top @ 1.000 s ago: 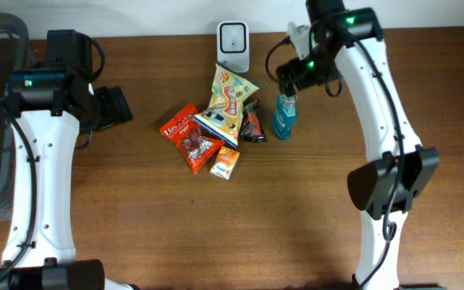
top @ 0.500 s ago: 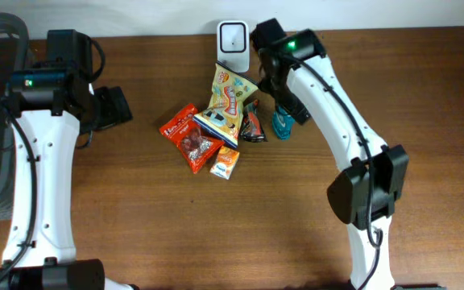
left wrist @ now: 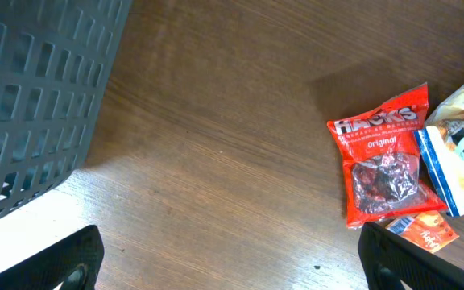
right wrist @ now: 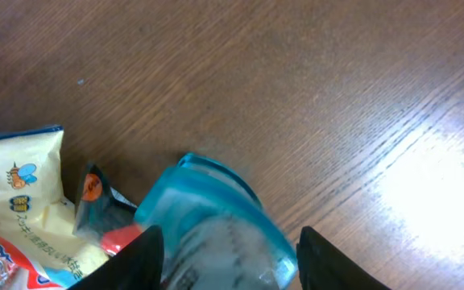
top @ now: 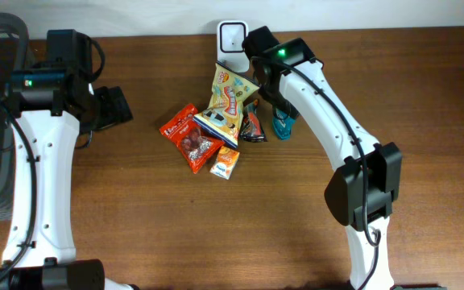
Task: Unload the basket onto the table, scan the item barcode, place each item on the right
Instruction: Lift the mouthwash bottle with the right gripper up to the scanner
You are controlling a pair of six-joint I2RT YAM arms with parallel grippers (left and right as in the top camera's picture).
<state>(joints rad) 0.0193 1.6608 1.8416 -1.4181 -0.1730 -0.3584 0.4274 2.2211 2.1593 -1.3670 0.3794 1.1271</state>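
Toward the far side of the table, just right of the snack pile, the teal packet lies with the right gripper down over it. Its fingers stand about half apart, one on each side of the packet and close against its edges; whether they actually press it I cannot tell. The white scanner sits at the far edge, near the packet but apart from it. A yellow snack bag, a dark wrapper, a red Hacks bag and a small orange packet lie bunched to the packet's left. The left gripper hangs spread wide with nothing between its fingers, over bare wood at the left, near a grey basket.
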